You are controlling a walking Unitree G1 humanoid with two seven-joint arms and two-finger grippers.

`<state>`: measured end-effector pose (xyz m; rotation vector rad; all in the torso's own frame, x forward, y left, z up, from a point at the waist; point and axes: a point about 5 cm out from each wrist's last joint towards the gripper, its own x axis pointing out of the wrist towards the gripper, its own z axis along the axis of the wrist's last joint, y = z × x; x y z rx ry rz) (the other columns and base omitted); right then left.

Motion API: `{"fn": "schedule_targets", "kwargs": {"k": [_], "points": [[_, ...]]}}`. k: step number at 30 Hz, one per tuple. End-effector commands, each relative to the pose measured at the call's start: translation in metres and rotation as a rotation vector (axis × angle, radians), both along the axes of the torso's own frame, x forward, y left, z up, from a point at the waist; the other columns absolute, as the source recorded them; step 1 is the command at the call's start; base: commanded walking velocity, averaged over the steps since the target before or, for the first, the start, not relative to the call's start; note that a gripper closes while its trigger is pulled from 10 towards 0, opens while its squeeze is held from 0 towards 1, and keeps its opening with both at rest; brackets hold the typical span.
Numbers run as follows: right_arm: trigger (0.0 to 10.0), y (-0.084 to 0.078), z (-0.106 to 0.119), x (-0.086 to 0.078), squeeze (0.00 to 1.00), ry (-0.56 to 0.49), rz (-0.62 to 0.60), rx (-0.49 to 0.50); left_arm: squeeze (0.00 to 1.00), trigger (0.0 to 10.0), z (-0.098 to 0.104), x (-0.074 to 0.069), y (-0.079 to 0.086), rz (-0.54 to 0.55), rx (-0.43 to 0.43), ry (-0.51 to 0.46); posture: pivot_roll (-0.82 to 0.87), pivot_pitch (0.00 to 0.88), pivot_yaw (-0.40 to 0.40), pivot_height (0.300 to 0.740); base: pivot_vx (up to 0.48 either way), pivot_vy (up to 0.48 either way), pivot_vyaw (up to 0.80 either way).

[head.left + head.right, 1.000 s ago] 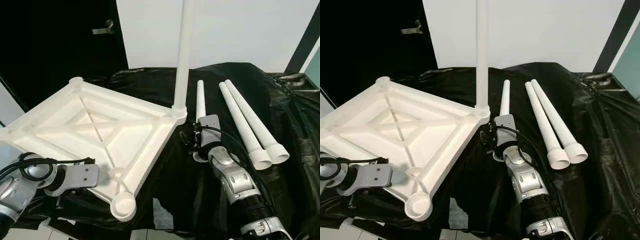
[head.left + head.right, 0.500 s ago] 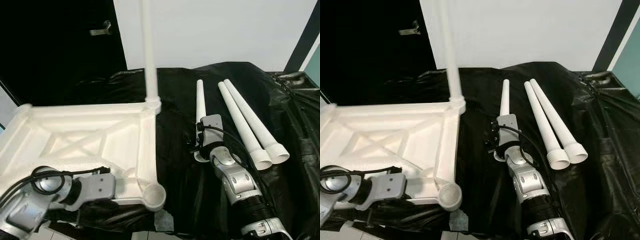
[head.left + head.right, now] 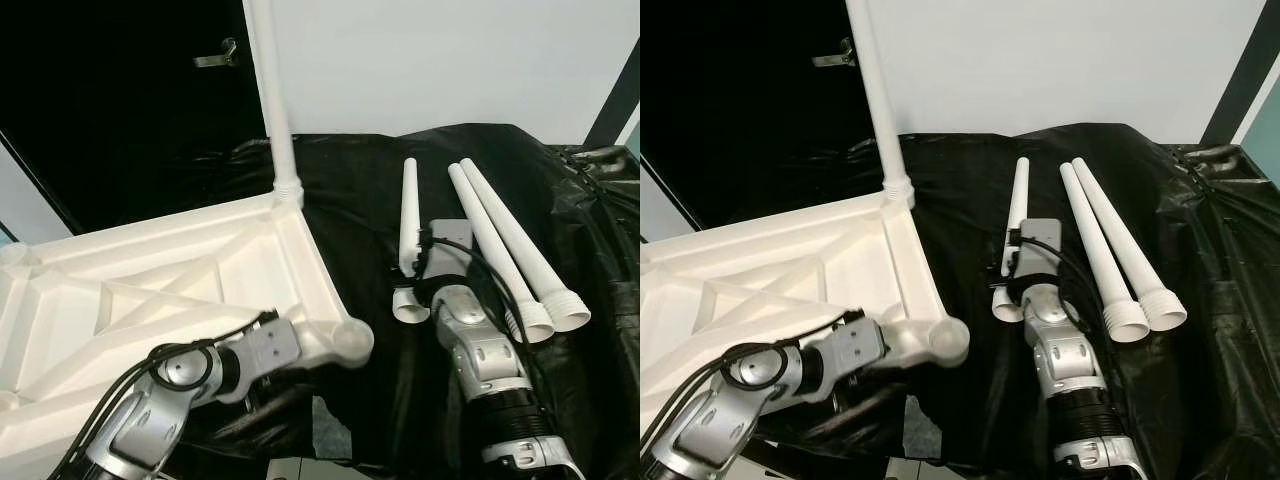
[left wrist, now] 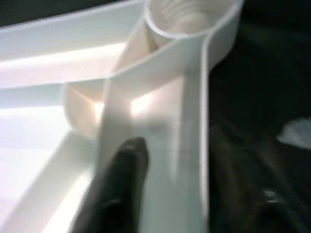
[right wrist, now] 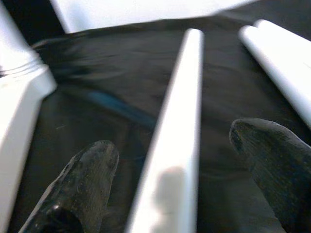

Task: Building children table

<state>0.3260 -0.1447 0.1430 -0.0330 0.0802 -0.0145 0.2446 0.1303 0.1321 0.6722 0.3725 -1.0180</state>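
Three loose legs (image 3: 478, 232) lie on the black sheet (image 3: 360, 200) at about 3 o'clock. The right gripper (image 5: 170, 170) sits wide open around one. The left gripper (image 4: 160, 194) is open around the tabletop (image 3: 150, 290) rim at 7 o'clock.

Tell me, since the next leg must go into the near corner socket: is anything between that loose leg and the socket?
Nothing visible. The right gripper straddles the loose leg, fingers open on either side. Between it and the empty socket on the tabletop lies only black sheet. The left gripper straddles the tabletop's rim by that socket.
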Motion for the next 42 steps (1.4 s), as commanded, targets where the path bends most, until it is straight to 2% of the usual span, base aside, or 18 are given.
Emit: {"fn": "schedule_targets", "kwargs": {"k": [1, 2, 3, 5, 6, 7, 9, 10, 16, 21, 22, 26, 29, 33, 38, 39, 41, 42], "points": [[10.0, -0.001, 0.005, 0.002, 1.0, 0.004, -0.018, 0.021, 0.97, 10.0, 0.009, 0.006, 0.004, 0.076, -0.006, -0.068, 0.12, 0.0, 0.037, 0.74, 0.0, 0.0, 0.0], [10.0, -0.003, 0.006, 0.002, 1.0, 0.014, -0.03, 0.029, 0.59, 10.0, 0.012, 0.006, 0.003, 0.071, -0.022, -0.071, 0.12, 0.0, 0.037, 0.74, 0.0, 0.0, 0.0], [10.0, -0.004, 0.005, 0.003, 1.0, 0.03, -0.035, 0.043, 0.0, 10.0, 0.016, 0.006, 0.002, 0.075, -0.046, -0.072, 0.12, 0.0, 0.036, 0.74, 0.0, 0.0, 0.0], [10.0, -0.004, 0.005, 0.003, 1.0, 0.043, -0.031, 0.056, 0.0, 10.0, 0.02, 0.006, 0.001, 0.076, -0.067, -0.067, 0.12, 0.0, 0.036, 0.74, 0.0, 0.0, 0.0], [10.0, -0.004, 0.005, 0.004, 0.57, 0.06, -0.023, 0.08, 0.0, 10.0, 0.024, 0.005, 0.001, 0.053, -0.085, -0.075, 0.12, 0.0, 0.036, 0.74, 0.0, 0.0, 0.0], [10.0, -0.003, 0.004, 0.005, 0.33, 0.075, -0.013, 0.098, 0.0, 10.0, 0.027, 0.005, 0.0, 0.04, -0.098, -0.078, 0.12, 0.0, 0.036, 0.74, 0.0, 0.0, 0.0], [10.0, -0.003, 0.004, 0.005, 0.33, 0.084, -0.007, 0.109, 0.0, 10.0, 0.029, 0.004, -0.001, 0.032, -0.105, -0.081, 0.12, 0.0, 0.036, 0.74, 0.0, 0.0, 0.0], [10.0, -0.001, 0.003, 0.006, 0.0, 0.096, 0.008, 0.122, 0.0, 10.0, 0.032, 0.002, -0.003, 0.013, -0.122, -0.096, 0.12, 0.0, 0.033, 0.74, 0.0, 0.0, 0.0], [10.0, 0.001, 0.004, 0.01, 0.0, 0.116, 0.035, 0.143, 0.0, 10.0, 0.039, -0.003, -0.007, -0.035, -0.167, -0.105, 0.12, 0.0, 0.028, 0.74, 0.0, 0.0, 0.0], [10.0, -0.002, 0.005, 0.022, 0.0, 0.222, 0.061, 0.216, 0.0, 10.0, 0.053, -0.01, -0.013, -0.096, -0.26, -0.102, 0.12, 0.0, 0.005, 0.74, 0.0, 0.0, 0.0], [10.0, -0.002, 0.005, 0.022, 0.0, 0.222, 0.061, 0.216, 0.0, 10.0, 0.053, -0.01, -0.013, -0.096, -0.26, -0.102, 0.12, 0.0, 0.005, 0.74, 0.0, 0.0, 0.0], [10.0, -0.01, -0.003, 0.027, 0.0, 0.365, 0.076, 0.212, 0.0, 10.0, 0.058, -0.006, -0.013, -0.063, -0.285, -0.128, 0.13, 0.0, -0.026, 0.74, 0.0, 0.0, 0.0], [10.0, -0.014, -0.009, 0.029, 0.0, 0.425, 0.078, 0.196, 0.0, 10.0, 0.058, -0.004, -0.012, -0.041, -0.289, -0.143, 0.13, 0.0, -0.032, 0.74, 0.0, 0.0, 0.0], [10.0, -0.015, -0.012, 0.029, 0.0, 0.456, 0.084, 0.207, 0.0, 10.0, 0.058, -0.004, -0.012, -0.032, -0.294, -0.143, 0.13, 0.0, -0.037, 0.74, 0.0, 0.0, 0.0], [10.0, -0.016, -0.021, 0.035, 0.0, 0.555, 0.125, 0.186, 0.0, 10.0, 0.058, -0.002, -0.013, -0.003, -0.307, -0.16, 0.12, 0.0, -0.059, 0.74, 0.0, 0.0, 0.0], [8.3, -0.015, -0.023, 0.036, 0.0, 0.577, 0.139, 0.196, 0.0, 10.0, 0.058, -0.001, -0.013, 0.006, -0.309, -0.163, 0.12, 0.0, -0.061, 0.74, 0.0, 0.0, 0.0], [8.3, -0.015, -0.023, 0.036, 0.0, 0.577, 0.139, 0.196, 0.0, 10.0, 0.058, -0.001, -0.013, 0.006, -0.309, -0.163, 0.12, 0.0, -0.061, 0.74, 0.0, 0.0, 0.0], [4.4, -0.015, -0.024, 0.037, 0.0, 0.588, 0.146, 0.193, 0.0, 10.0, 0.058, 0.0, -0.013, 0.016, -0.31, -0.167, 0.12, 0.0, -0.062, 0.74, 0.0, 0.0, 0.0]]}}
